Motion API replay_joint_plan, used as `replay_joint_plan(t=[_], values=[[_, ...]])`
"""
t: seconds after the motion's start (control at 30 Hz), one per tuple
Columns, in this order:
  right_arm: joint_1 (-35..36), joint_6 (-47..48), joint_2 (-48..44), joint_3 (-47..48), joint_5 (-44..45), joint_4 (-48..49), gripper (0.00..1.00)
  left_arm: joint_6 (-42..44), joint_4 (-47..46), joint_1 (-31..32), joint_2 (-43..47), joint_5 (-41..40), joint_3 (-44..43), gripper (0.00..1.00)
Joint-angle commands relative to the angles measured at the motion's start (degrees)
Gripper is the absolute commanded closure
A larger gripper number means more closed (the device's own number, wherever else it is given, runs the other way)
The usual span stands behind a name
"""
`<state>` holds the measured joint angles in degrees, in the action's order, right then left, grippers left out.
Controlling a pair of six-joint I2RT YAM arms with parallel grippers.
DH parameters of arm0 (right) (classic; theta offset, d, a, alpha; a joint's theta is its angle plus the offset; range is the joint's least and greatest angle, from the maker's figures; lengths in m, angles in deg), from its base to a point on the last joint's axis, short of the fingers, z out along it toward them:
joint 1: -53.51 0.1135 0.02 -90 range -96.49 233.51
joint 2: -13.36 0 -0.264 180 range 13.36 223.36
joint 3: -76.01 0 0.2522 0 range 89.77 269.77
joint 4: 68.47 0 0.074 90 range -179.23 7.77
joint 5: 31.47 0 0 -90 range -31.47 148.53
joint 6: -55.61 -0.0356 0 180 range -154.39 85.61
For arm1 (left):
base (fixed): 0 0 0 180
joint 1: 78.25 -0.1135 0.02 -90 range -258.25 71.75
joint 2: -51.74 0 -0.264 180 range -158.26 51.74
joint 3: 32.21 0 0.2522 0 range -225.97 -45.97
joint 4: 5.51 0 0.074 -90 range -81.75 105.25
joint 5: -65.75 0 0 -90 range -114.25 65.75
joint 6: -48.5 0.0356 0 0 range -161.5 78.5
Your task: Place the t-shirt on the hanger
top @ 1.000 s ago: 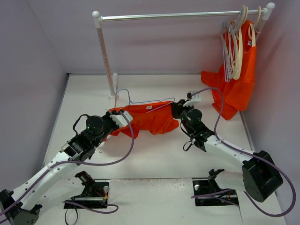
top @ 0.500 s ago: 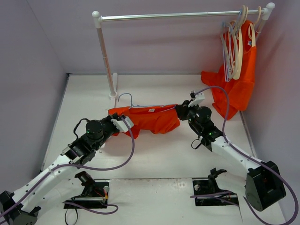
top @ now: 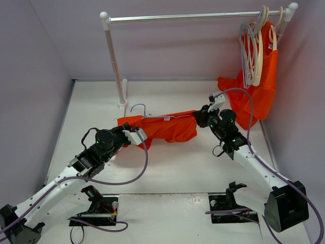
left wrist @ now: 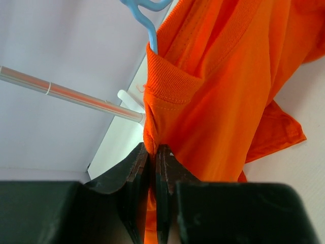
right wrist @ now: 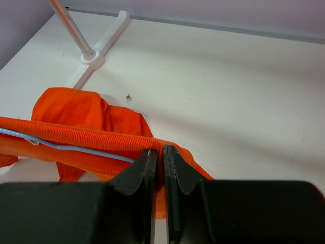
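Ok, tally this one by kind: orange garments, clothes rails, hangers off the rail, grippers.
Orange garments: 2 (t-shirt, hung garment)
Clothes rail: 1
Hangers off the rail: 1 (hanger inside the t-shirt)
Grippers: 2 (left gripper, right gripper, both shut on the t-shirt)
Total: 6

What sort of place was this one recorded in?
Probably a lab test cell staged as a wardrobe corner: plain pale walls box in a white table, a clothes rail carries spare hangers, and a left arm and right arm bolted at its edge stretch an orange t-shirt.
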<state>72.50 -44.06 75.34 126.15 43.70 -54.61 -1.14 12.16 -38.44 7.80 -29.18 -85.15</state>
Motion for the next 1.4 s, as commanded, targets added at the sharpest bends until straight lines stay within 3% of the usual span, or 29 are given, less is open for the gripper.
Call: replay_joint_plan(t=[0.0,0.23,0.47,0.57,0.83,0.9,1.17,1.37], values=[[-2.72,4.39,-0.89,5.54,3.77,-0.89,1.00,2.44,-1.36,-0.88,-0.09,-6.15,-3.36,1.00],[-2.02,6.24,0.60,12.74,-2.29,-5.72,1.00,1.74,-1.53,-0.96,-2.55,-4.31,-7.40,1.00],[4.12,11.67,7.54,30.83,-4.68,-14.07,1.00,-0.27,-1.18,-0.79,-9.30,0.88,-19.96,1.00],[8.16,13.70,10.70,42.85,-3.63,-17.59,1.00,-0.55,0.40,-0.18,-12.21,0.80,-26.11,1.00],[12.74,14.50,15.89,55.72,-6.35,-20.49,0.98,-1.50,0.14,1.85,-13.89,2.99,-31.23,1.00],[13.53,15.38,15.90,54.85,-6.61,-21.72,0.95,-2.65,-1.08,1.93,-12.14,3.35,-27.81,1.00],[13.98,14.16,10.36,36.77,-6.62,-19.62,0.94,-9.67,-7.41,1.85,-6.77,3.44,-16.73,1.00],[13.98,12.66,8.07,33.49,-6.79,-20.40,0.90,-15.31,-10.31,1.85,-8.09,3.26,-13.82,1.00]])
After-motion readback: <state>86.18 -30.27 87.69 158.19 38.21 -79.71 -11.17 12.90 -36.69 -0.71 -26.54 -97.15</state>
